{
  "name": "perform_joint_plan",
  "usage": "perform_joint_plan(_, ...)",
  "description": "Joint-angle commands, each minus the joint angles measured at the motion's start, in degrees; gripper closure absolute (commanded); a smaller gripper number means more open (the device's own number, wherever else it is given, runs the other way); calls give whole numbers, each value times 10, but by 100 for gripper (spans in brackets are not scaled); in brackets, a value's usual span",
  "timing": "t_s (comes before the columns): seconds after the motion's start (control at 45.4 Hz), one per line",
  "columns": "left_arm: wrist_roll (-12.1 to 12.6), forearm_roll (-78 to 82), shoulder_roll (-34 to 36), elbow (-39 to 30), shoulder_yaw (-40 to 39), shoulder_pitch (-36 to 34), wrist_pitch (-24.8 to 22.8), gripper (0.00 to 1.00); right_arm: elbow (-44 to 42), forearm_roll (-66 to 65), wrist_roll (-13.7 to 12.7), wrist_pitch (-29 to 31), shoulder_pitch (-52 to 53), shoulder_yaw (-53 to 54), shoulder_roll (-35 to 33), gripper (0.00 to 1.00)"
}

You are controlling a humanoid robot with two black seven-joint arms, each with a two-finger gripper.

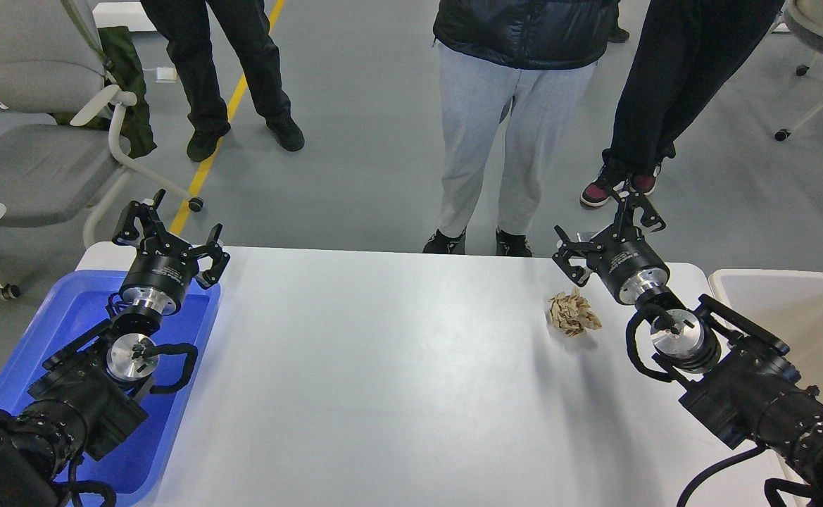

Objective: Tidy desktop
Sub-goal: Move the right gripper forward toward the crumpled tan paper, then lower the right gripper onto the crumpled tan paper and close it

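The white desktop (383, 366) fills the middle of the head view. A crumpled ball of tan paper (573, 313) lies on it toward the far right. My right gripper (612, 229) hangs open above the far right edge, a little beyond and to the right of the paper, holding nothing. My left gripper (170, 229) is open and empty too, raised over the far end of the blue tray (77, 310) at the left edge of the desktop.
An off-white bin (791, 310) stands at the right of the desktop. Three people stand on the floor beyond the far edge. A grey office chair (38, 141) is at the far left.
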Motion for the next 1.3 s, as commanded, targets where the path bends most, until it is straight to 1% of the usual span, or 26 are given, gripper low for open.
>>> perform_joint_plan(0.0,-1,3,0,0,1,1,0,0,0,-1,0,0,0,0,-1,0)
perform_joint_plan(0.176,-4,0,0,1,0,1,0,0,1,-3,-2,1,0,-3,-1,0)
perform_joint_plan(0.551,-3,0,0,0,0,0,0,0,13,-72,-6,1,24,-4,-1,0)
perform_joint_plan(0.727,-3,0,0,1,0,0,1,0,14,-145,-7,1,66,-55,-9,0)
perform_joint_plan(0.881,-3,0,0,0,0,1,0,0,14,-174,-7,1,111,-130,-18,0)
perform_joint_plan(1.035,-3,0,0,0,0,1,0,0,14,-210,-7,0,169,-234,-27,0)
perform_joint_plan(1.233,-4,0,0,0,0,1,0,0,6,-346,-6,-4,242,-405,-31,0)
perform_joint_plan(1.256,-4,0,0,0,0,1,0,0,1,-380,-4,-5,255,-444,-31,0)
perform_joint_plan(1.278,-4,0,0,1,0,1,1,0,-2,-392,-4,-5,258,-458,-31,0)
